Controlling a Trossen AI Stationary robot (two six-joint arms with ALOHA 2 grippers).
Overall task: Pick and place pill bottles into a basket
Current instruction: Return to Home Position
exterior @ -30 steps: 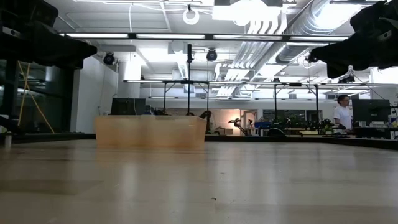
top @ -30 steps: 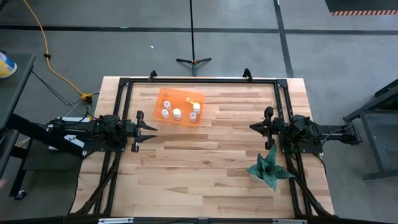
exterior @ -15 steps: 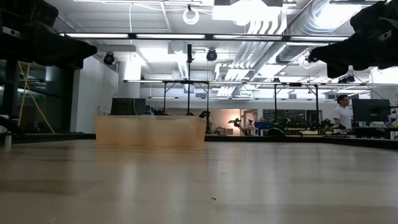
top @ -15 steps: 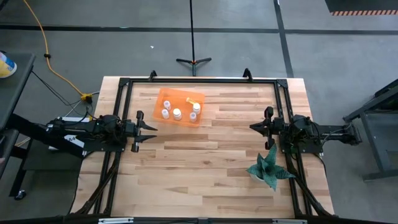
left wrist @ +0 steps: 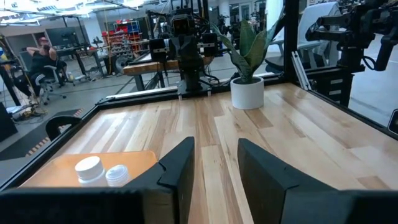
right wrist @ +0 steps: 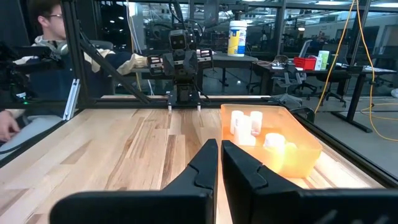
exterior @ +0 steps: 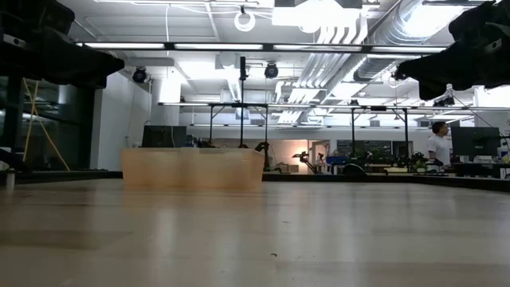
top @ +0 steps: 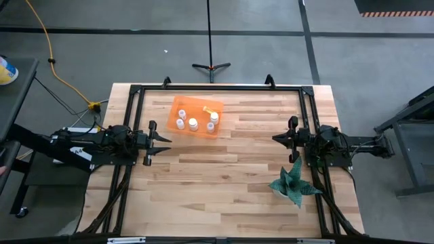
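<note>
The orange tray (top: 196, 116) lies on the table's far left part, with several small white-capped pill bottles (top: 193, 123) standing inside it. It also shows in the low view (exterior: 191, 169), in the left wrist view (left wrist: 74, 168) with two bottles (left wrist: 90, 169), and in the right wrist view (right wrist: 298, 155) with bottles (right wrist: 245, 124). My left gripper (top: 166, 143) is open and empty just near of the tray, above the table's left side; its fingers stand apart in its wrist view (left wrist: 216, 168). My right gripper (top: 277, 139) is shut and empty at the right side (right wrist: 221, 162).
A spiky green plant in a white pot (top: 293, 183) stands at the near right, beside my right arm; it also shows in the left wrist view (left wrist: 247, 62). A black frame (top: 217, 88) runs round the table. A person (right wrist: 43, 18) sits beyond the left edge.
</note>
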